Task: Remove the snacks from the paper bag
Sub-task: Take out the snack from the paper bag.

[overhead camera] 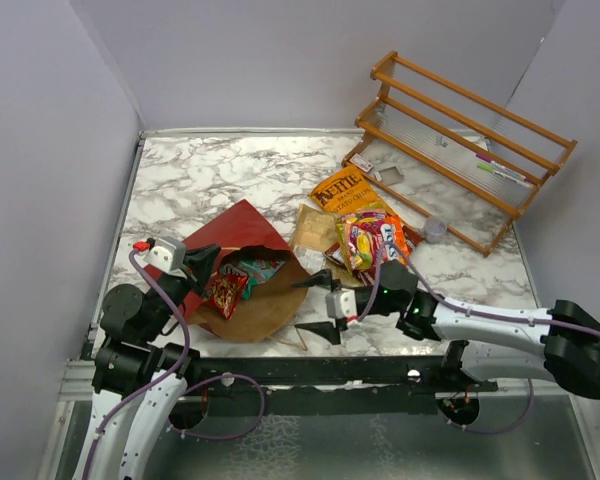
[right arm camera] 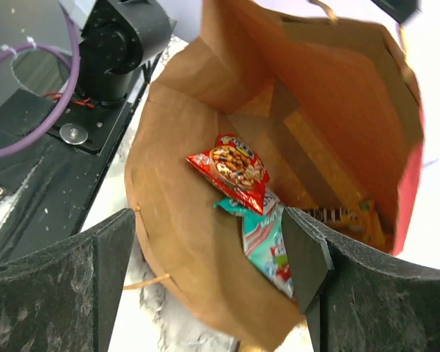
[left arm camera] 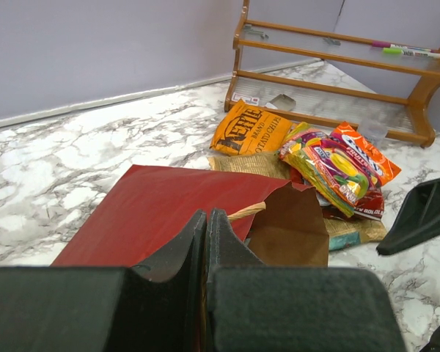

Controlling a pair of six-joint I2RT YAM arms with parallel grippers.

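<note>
Right end effector (overhead camera: 317, 307) spread, facing paper bag (overhead camera: 235, 230)

Paper bag (overhead camera: 235, 228): dark red, kraft-lined, lying on its side, mouth open. Red pack (right arm camera: 231, 167) and teal pack (right arm camera: 268, 246) lie inside. Kettle bag (overhead camera: 345, 190), tan bag (overhead camera: 315, 228) and candy packs (overhead camera: 375, 240) lie outside, to its right.

Both arms are bolted to a black rail (overhead camera: 310, 372). The left arm (overhead camera: 125, 355), at the rail's left end, has fat, round black joints and a white tube. A purple cable (overhead camera: 183, 335) loops along it to a white block with a red tip (overhead camera: 138, 243). The right arm (overhead camera: 490, 322), above the rail's right end, is white with black joints and tiny green lights (overhead camera: 388, 291). The left pincer (left arm camera: 207, 242) and right pincer (overhead camera: 316, 307) have black, pointy fingers (right arm camera: 51, 293) with rough, speckled skin.
</note>
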